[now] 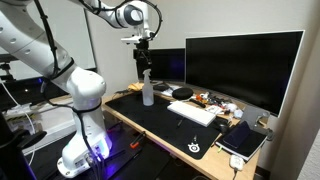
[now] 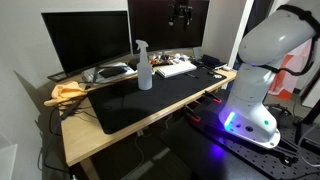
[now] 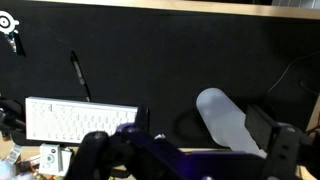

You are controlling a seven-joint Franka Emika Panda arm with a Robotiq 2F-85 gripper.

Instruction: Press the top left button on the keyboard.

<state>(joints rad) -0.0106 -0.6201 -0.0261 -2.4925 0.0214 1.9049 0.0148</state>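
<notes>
Where the black desk mat (image 1: 165, 120) runs beneath the screens, the flat, white, rectangular keyboard with pale keys (image 1: 193, 112) lies flat upon it, in front of the large black monitor (image 1: 245, 62). In the wrist view the keyboard sits low and to the left, its long edge nearly level across the picture, with a thin black pen (image 3: 80, 75) lying on the mat just beyond it. A white plastic spray bottle (image 1: 147, 90) stands upright on the mat near the keyboard but apart from it; in the wrist view its body shows to the right of the keys. A dark, notebook-like slab (image 1: 243, 138) rests at the mat's far end, past the keyboard. A second, smaller black monitor (image 1: 166, 64) stands behind the bottle, and in an exterior view a crumpled yellow cloth (image 2: 68, 92) lies at the corner of the pale wooden desk (image 2: 85, 140).

The Robotiq gripper (image 1: 143, 45) hangs high over the desk, pointing down, well apart from the keyboard and roughly above the bottle. Its dark fingers (image 3: 95, 150) are spread wide with nothing held between them. The white arm base (image 1: 85, 120) stands beside the desk, lit blue at its foot.
</notes>
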